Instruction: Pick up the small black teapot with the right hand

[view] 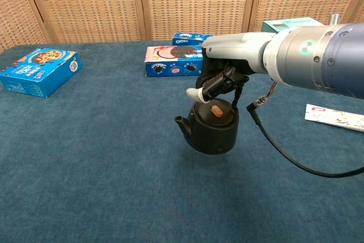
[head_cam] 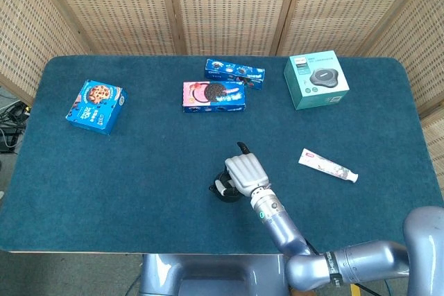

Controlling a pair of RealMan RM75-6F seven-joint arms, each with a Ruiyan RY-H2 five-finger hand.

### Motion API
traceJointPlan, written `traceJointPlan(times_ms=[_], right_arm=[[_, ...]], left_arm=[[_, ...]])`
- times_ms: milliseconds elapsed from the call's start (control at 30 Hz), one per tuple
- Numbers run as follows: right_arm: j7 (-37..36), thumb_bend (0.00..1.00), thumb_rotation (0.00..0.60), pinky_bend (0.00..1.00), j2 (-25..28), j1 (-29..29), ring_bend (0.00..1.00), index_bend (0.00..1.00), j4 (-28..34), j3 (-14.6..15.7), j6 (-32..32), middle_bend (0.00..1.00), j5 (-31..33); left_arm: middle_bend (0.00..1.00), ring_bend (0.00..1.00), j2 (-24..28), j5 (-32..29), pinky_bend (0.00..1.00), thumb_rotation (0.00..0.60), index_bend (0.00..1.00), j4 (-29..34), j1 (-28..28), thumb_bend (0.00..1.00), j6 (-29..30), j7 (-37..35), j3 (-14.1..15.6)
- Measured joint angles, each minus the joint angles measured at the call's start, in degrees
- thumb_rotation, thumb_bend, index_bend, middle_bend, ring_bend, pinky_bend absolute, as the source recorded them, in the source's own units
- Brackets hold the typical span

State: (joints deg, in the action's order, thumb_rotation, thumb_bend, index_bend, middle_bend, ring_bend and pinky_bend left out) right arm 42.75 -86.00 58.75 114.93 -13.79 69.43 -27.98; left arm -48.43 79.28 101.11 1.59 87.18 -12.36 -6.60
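Note:
The small black teapot (view: 211,132) with a round orange lid knob hangs just above the blue tablecloth, spout pointing left. My right hand (view: 223,77) grips its wire handle from above, fingers curled around it. In the head view the right hand (head_cam: 244,173) covers most of the teapot (head_cam: 223,190), which shows only as a dark edge at its left. My left hand appears in neither view.
A pink-and-blue Oreo box (head_cam: 214,96) and a blue Oreo box (head_cam: 235,70) lie behind the teapot. A blue cookie box (head_cam: 96,106) sits far left, a teal box (head_cam: 316,79) back right, a white tube (head_cam: 328,166) right. A black cable (view: 296,160) trails from my wrist.

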Motion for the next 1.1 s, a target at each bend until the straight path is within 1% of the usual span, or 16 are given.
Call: traceJointPlan(times_ms=[100,167,200,233,267,333,400,433,700,867,1000,1100], right_arm=[[0.0,0.68,0.425,0.01,0.0,0.0,0.96,1.0,0.1,0.1,0.4,1.0,0.3],[0.0,0.68,0.447,0.09,-0.1,0.0,0.96,1.0,0.1,0.2,0.7,1.0,0.7],[0.0,0.68,0.458,0.17,-0.1,0.0,0.96,1.0,0.1,0.2,0.9,1.0,0.7],[-0.1,0.68,0.464,0.28,-0.2,0.0,0.96,1.0,0.0,0.2,1.0,1.0,0.7],[-0.3,0.68,0.469,0.36,-0.2,-0.1,0.96,1.0,0.0,0.2,1.1,1.0,0.6],[-0.4,0.68,0.48,0.59,-0.3,-0.2,0.96,1.0,-0.2,0.3,1.5,1.0,0.2],[-0.4,0.68,0.484,0.74,-0.5,-0.3,0.96,1.0,-0.4,0.5,1.9,1.0,-0.5],[-0.3,0.68,0.483,0.79,-0.6,-0.4,0.96,1.0,-0.5,0.7,2.3,1.0,-0.8],[0.2,0.68,0.483,0.83,-1.1,-0.7,0.96,1.0,-1.1,1.4,2.8,1.0,-1.8],[0.3,0.68,0.484,0.83,-1.3,-0.9,0.96,1.0,-1.2,1.3,3.0,1.0,-1.7],[0.5,0.68,0.503,0.83,-1.3,-0.9,0.96,1.0,-1.1,1.1,3.1,1.0,-1.5],[0.6,0.68,0.505,0.83,-1.3,-0.9,0.96,1.0,-1.0,0.9,3.2,1.0,-1.3]], left_arm=[[0.0,0.0,0.0,0.0,0.0,0.6,0.0,0.0,0.0,0.0,0.0,0.1,0.0],[0.0,0.0,0.0,0.0,0.0,0.6,0.0,0.1,0.0,0.0,0.0,0.1,0.0],[0.0,0.0,0.0,0.0,0.0,0.6,0.0,0.1,0.0,0.0,0.0,0.1,0.0],[0.0,0.0,0.0,0.0,0.0,0.6,0.0,0.1,0.0,0.0,0.1,0.1,0.0],[0.0,0.0,0.0,0.0,0.0,0.6,0.0,0.1,0.0,0.0,0.1,0.1,0.0],[0.0,0.0,0.0,0.1,0.0,0.6,0.0,0.1,0.0,0.0,0.1,0.2,0.0],[0.0,0.0,0.0,0.1,0.0,0.6,0.0,0.1,0.0,0.0,0.1,0.2,0.0],[0.0,0.0,0.0,0.1,0.0,0.6,0.0,0.2,0.0,0.0,0.1,0.2,0.0],[0.0,0.0,0.0,0.1,0.0,0.6,0.0,0.2,0.0,0.0,0.1,0.4,0.0],[0.0,0.0,0.0,0.2,0.0,0.6,0.0,0.2,0.0,0.0,0.1,0.3,0.1],[0.0,0.0,0.0,0.2,0.0,0.6,0.0,0.2,0.0,0.0,0.2,0.2,0.1],[0.0,0.0,0.0,0.2,0.0,0.6,0.0,0.2,-0.1,0.0,0.2,0.1,0.1]])
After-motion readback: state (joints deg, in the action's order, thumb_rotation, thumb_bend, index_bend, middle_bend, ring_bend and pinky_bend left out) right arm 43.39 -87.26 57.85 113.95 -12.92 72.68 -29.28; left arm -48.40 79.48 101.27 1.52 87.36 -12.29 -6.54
